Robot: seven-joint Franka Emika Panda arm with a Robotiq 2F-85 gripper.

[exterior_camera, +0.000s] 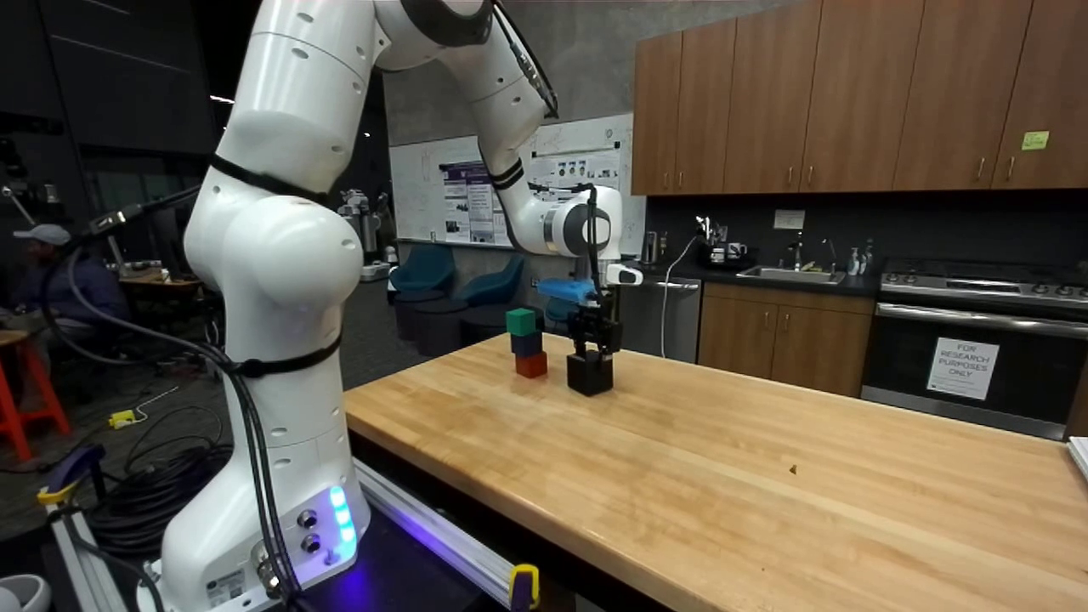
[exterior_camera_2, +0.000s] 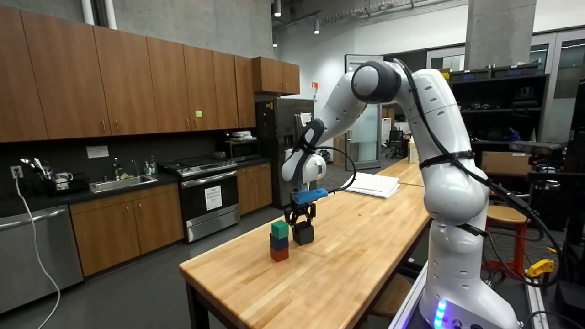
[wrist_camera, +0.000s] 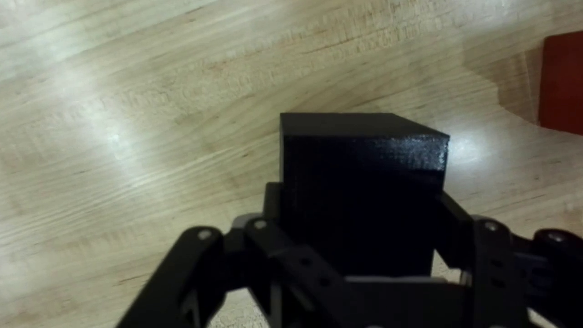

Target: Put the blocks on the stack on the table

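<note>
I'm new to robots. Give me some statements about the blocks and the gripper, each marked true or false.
1. The stack stands on the wooden table. True.
2. The stack is only two blocks high. False: it is three high.
3. The dark blue block lies between the green block and the red block. True.
4. The red block is on top. False: the green block is on top, the red block at the bottom.
5. The gripper has its fingers on either side of the black block. True.
6. The black block tops the stack. False: it is beside the stack, with a gap between.
</note>
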